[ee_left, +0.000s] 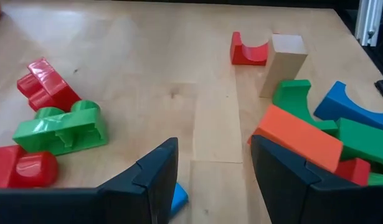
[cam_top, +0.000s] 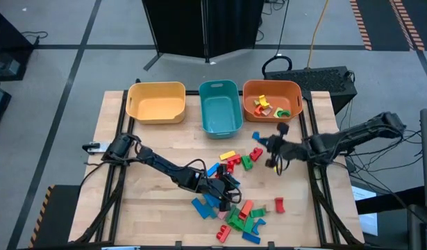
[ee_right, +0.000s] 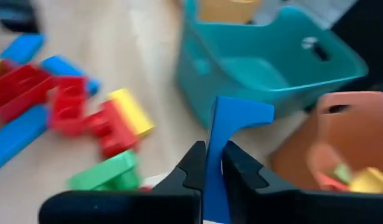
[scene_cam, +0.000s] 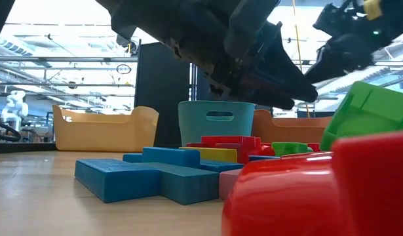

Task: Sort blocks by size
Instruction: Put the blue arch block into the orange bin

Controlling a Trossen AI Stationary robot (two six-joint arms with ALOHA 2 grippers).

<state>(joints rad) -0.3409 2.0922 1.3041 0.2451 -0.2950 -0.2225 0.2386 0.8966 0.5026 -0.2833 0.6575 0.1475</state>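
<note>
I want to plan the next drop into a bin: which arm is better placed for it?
The right. Its gripper is shut on a thin blue plastic block, near the teal bin and orange bin. The left gripper is open and empty over the pile.

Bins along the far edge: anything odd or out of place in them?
Nothing damaged or spilled. Uneven fill: the orange plastic bin holds several small blocks, while the teal plastic bin and yellow plastic bin show none. The right gripper pinches a thin blue block near the teal and orange bins.
</note>
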